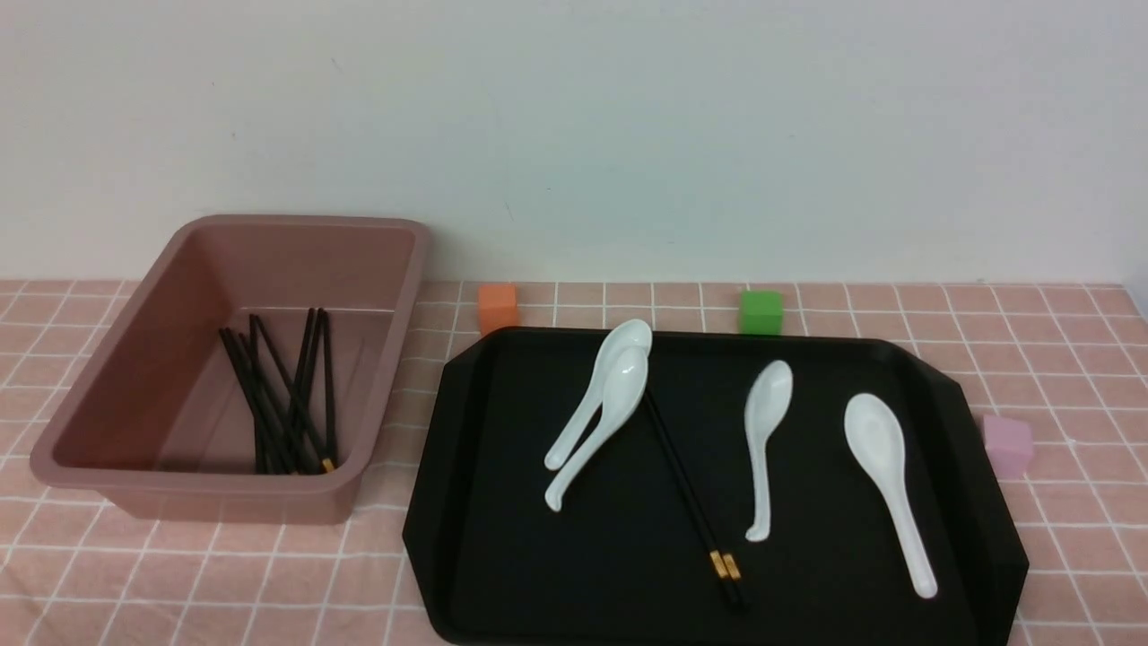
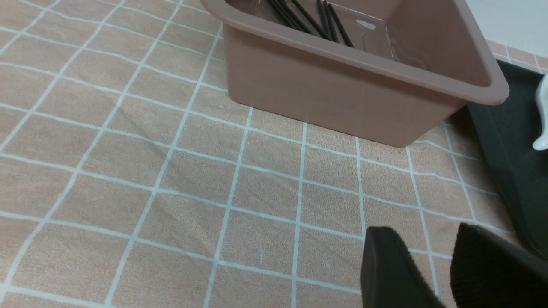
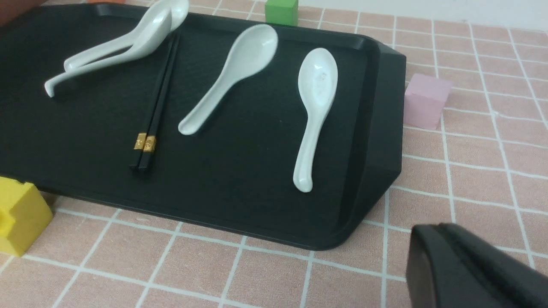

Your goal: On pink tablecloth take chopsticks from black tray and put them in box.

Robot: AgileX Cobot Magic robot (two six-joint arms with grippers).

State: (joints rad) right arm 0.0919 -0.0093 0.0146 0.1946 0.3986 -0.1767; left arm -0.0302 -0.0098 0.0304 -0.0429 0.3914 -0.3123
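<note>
The pink tablecloth (image 1: 1058, 359) runs back to the wall, with the box (image 1: 134, 377) toward the far left corner and the black tray (image 1: 502, 538) filling the middle and right, its near rim close to the table's near edge. A narrow strip of cloth separates box and tray. One pair of chopsticks (image 1: 686, 489) lies diagonally on the tray, gold bands toward the near edge, thin tips tucked under two nested spoons (image 1: 603, 404). Two more spoons (image 1: 767, 431) lie apart to the right, leaving bare tray on both sides of the pair's banded end. Several chopsticks in the box (image 1: 287, 404) lean against its near wall.

Along the far edge an orange cube (image 1: 498, 308) and green cube (image 1: 760, 311) sit just behind the tray; a pink cube (image 1: 1007, 444) stands just beside its right rim, and a yellow cube (image 3: 19, 214) sits at its near rim.

The left gripper (image 2: 432, 269) hovers low over open cloth near the box's near corner, jaws narrowly parted and empty. The right gripper (image 3: 466, 265) sits over cloth off the tray's near right corner; its jaws are closed.
</note>
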